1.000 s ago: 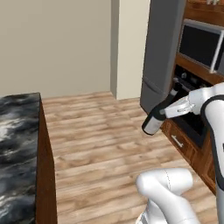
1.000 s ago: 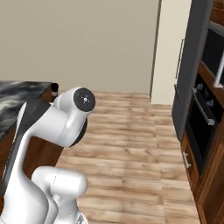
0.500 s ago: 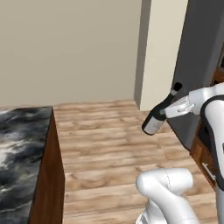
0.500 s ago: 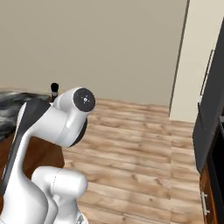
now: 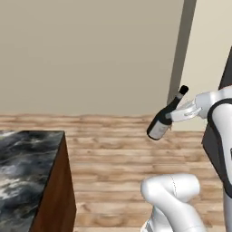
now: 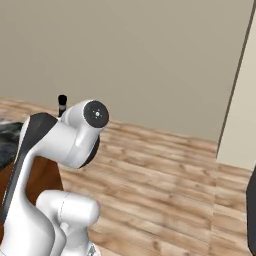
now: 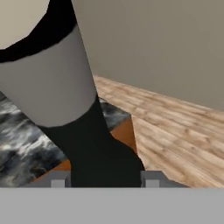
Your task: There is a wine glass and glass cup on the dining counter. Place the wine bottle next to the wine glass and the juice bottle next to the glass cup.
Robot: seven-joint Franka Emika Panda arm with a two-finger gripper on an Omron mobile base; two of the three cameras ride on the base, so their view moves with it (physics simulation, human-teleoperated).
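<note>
Dark, slim, long-necked wine bottle pinched tilted in gripper, right of marbled stone dining counter.

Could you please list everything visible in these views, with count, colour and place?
wine bottle: one, dark green-black with a pale label and dark cap, tilted in the air above the floor, held near its neck.
dining counter: one, black, grey and white marbled top on a brown wood base, at the lower left of the left base view.
floor: one, light brown wood planks, between counter and wall.
wall: one, plain beige, behind the floor.
gripper: one, white, shut on the wine bottle, at the right of the left base view.
arm: one, white with dark joints, rising at the lower left of the right base view.
</note>
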